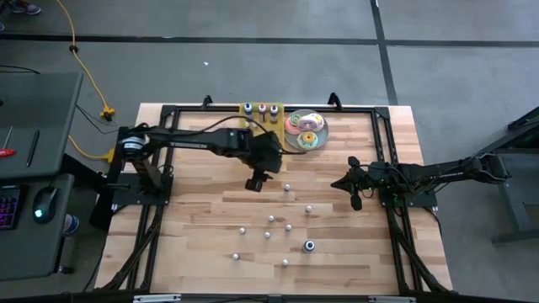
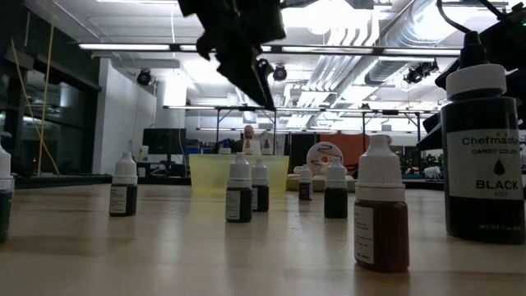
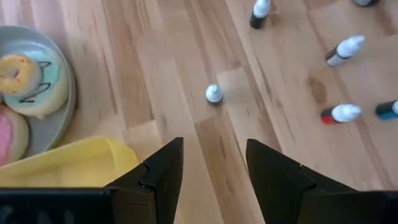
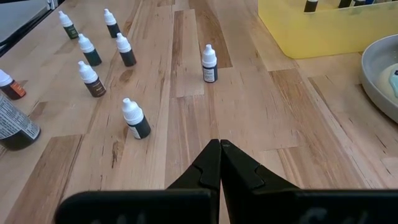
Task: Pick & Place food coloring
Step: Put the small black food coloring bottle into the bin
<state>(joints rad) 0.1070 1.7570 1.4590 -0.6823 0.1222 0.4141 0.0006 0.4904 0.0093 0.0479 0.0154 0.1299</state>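
the worktop (image 4: 186, 68) is pale wood planks with a smooth, faintly shiny finish. the yellow tray (image 4: 323, 31) looks like matt translucent plastic. the food coloring bottles (image 4: 209, 64) are glossy plastic with white caps. the plate (image 3: 62, 106) is smooth grey.

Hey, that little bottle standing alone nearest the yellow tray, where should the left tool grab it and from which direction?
Grip the lone bottle around its body just under the white cap, coming straight down from above. It stands upright with bare wood all around, so the open left tool, hovering just short of it beside the yellow tray, can likely straddle it. The right tool waits shut.
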